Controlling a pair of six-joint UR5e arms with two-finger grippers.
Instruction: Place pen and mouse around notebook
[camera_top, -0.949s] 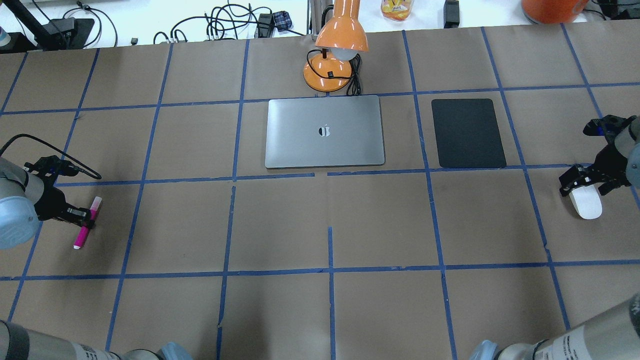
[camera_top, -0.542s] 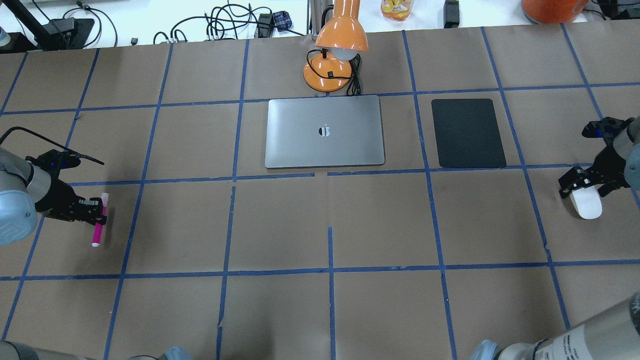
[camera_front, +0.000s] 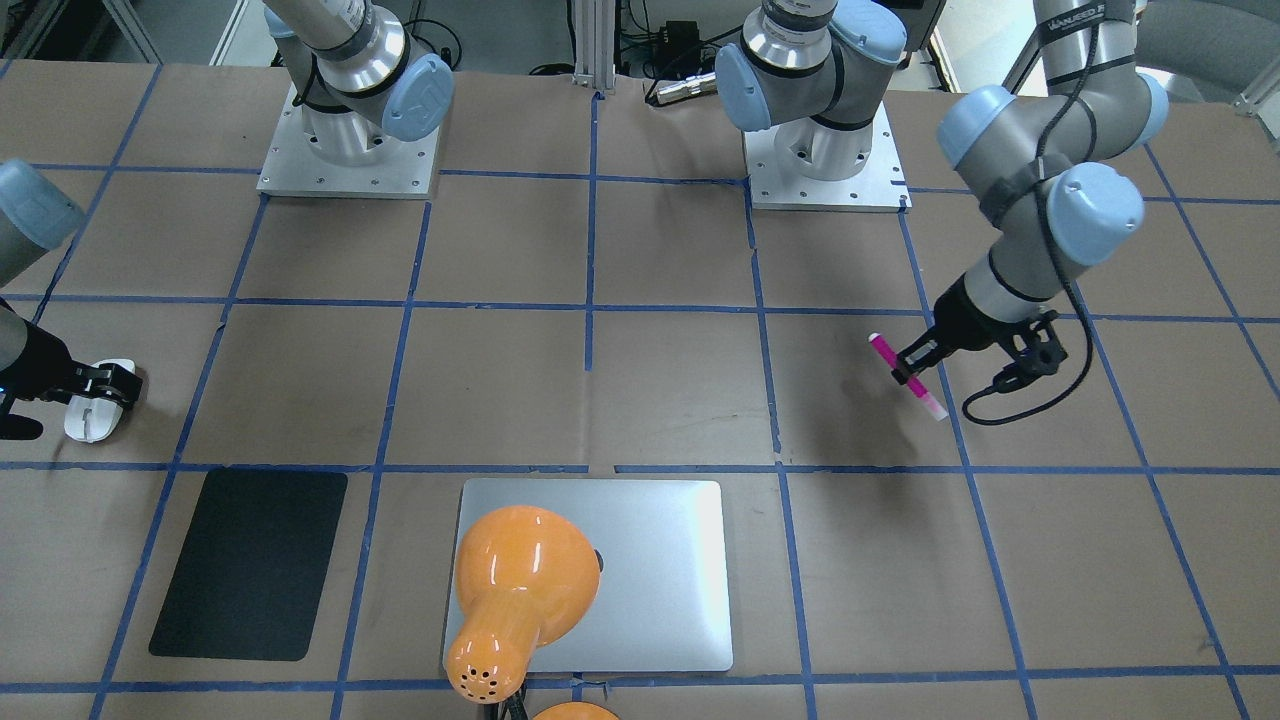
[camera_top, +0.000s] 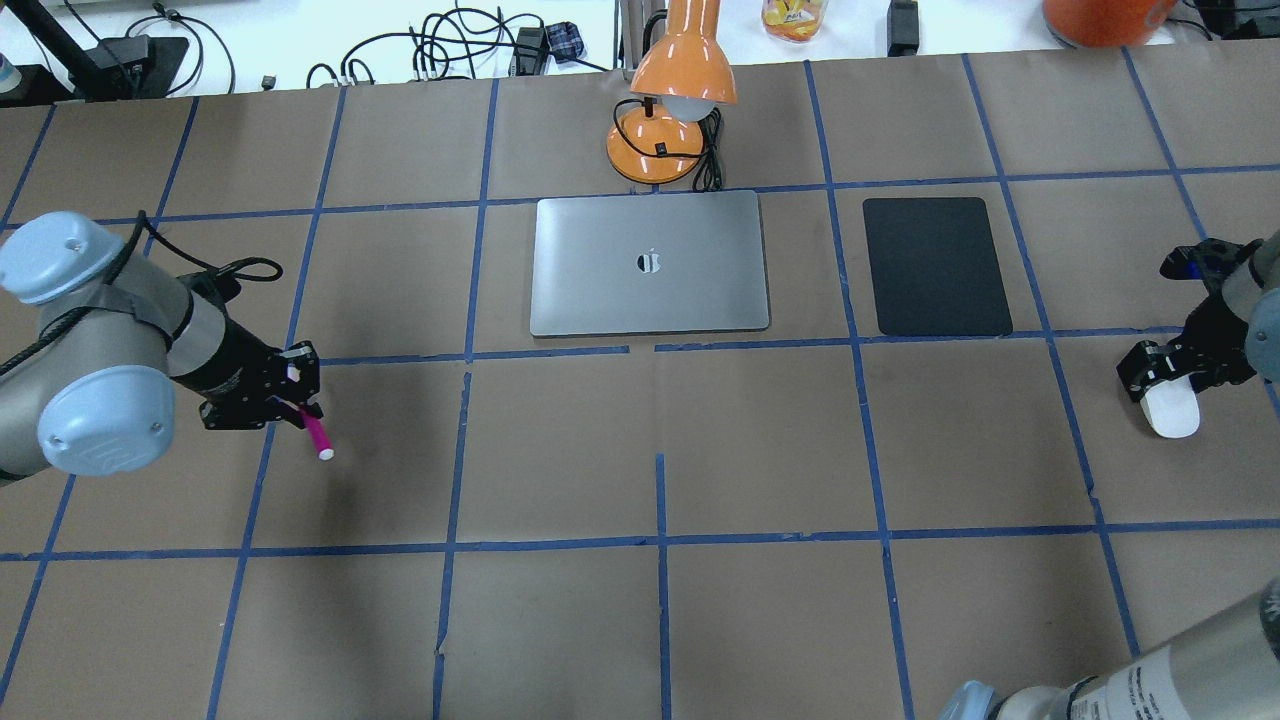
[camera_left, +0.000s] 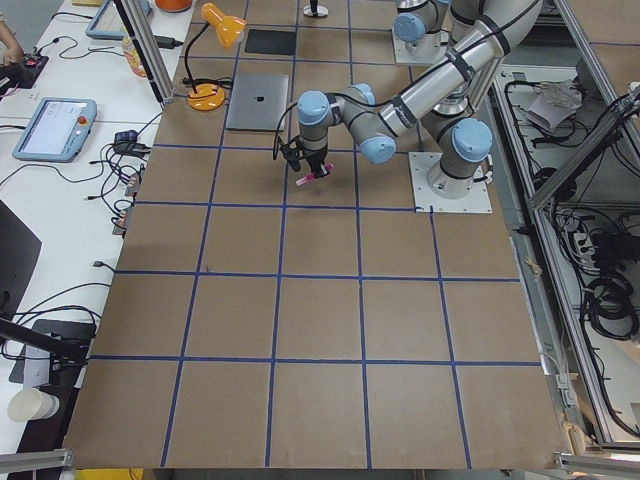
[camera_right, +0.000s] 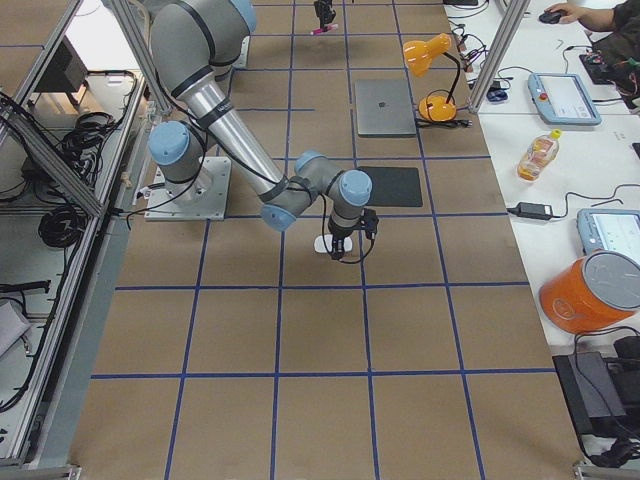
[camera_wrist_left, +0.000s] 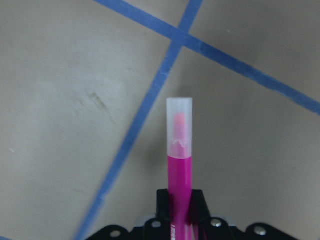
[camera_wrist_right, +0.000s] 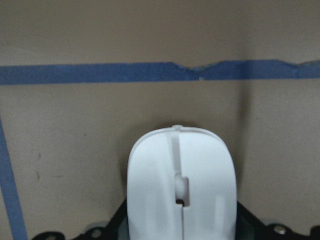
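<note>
- left gripper (camera_top: 295, 408): jaws clamped narrow on the pen (camera_top: 318, 437) at mid-length, pen tilted and off the table (camera_top: 560, 620)
- pen sits left of the notebook (camera_top: 650, 262), nearer the robot, well apart from it
- right gripper (camera_top: 1165, 375): jaws closed on the sides of the mouse (camera_top: 1172, 412); can't tell if the mouse is lifted
- mouse well in from the table's right edge, right of and nearer than the black mat (camera_top: 937, 265)
- notebook flat at far centre, orange lamp (camera_top: 665, 110) just behind it
</note>
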